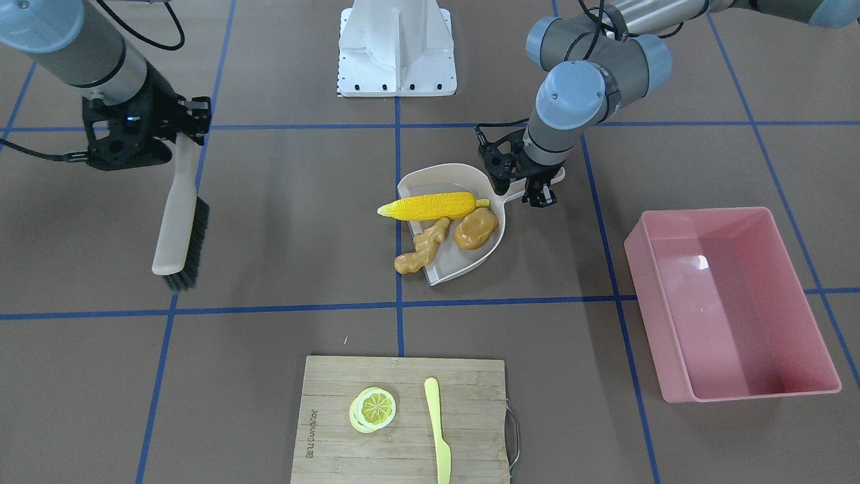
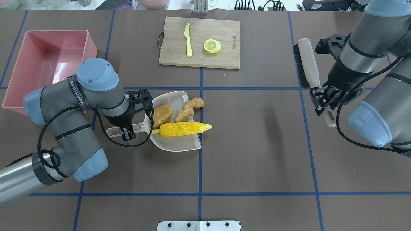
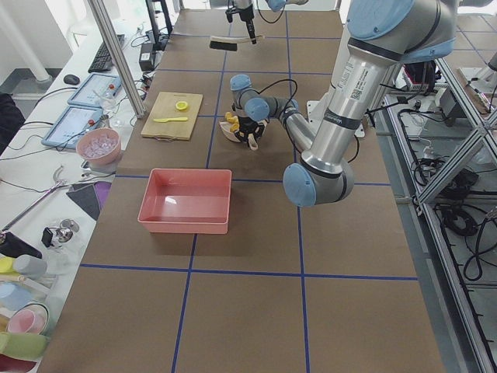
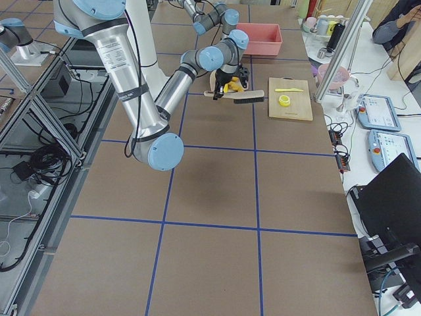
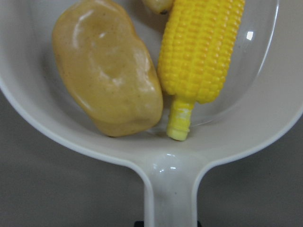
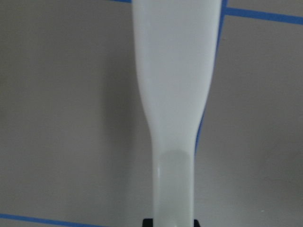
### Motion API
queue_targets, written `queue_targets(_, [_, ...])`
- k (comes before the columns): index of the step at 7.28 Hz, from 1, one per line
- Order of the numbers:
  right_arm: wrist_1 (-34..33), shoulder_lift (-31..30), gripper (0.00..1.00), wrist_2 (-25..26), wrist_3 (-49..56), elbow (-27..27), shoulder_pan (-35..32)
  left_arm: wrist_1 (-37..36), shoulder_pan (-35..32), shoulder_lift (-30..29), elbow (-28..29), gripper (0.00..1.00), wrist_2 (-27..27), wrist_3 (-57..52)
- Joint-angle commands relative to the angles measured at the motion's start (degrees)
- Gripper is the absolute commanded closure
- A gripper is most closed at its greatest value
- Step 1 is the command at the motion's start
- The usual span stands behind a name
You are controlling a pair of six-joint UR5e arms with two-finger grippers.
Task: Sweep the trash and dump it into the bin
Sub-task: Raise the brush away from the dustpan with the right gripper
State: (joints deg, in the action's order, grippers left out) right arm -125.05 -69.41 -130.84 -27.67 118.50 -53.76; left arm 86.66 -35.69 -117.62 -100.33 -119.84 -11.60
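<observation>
Brown paper crossed by blue tape lines covered the table (image 2: 257,144). Left of centre in the overhead view, the corn cob (image 2: 181,129), the potato (image 2: 163,114) and the ginger root (image 2: 189,107) lay in a beige dustpan (image 2: 179,146). The corn's tip and the ginger's end poked past its open lip. The left gripper (image 2: 128,133) was clamped on the dustpan's handle. The pink bin (image 2: 41,54) stood apart in the upper left. At the right edge, the right gripper (image 2: 322,101) was closed on the handle of a brush (image 2: 310,64). A cutting board (image 2: 224,54) at top centre carried a lemon slice (image 2: 212,46) and a plastic knife (image 2: 188,40).
</observation>
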Motion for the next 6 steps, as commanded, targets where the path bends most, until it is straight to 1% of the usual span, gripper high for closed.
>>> queue_targets(1, [-0.4,-5.3,1.0,5.7,8.7,-1.9,-1.8,0.7,-0.3,0.0,-0.1,1.0,0.0,0.0])
queue_targets(2, [-0.4,-5.3,1.0,7.9,12.3,-4.1,-3.1,1.1,-0.7,0.1,-0.1,1.0,0.0,0.1])
queue_targets(4, [-0.4,-5.3,1.0,8.2,13.7,-7.5,-3.8,2.8,-1.3,0.2,-0.2,1.0,0.0,0.1])
queue_targets(6, [2.5,-5.4,1.0,8.5,13.7,-10.3,-3.8,3.9,-1.5,0.2,-0.2,1.0,0.0,0.3])
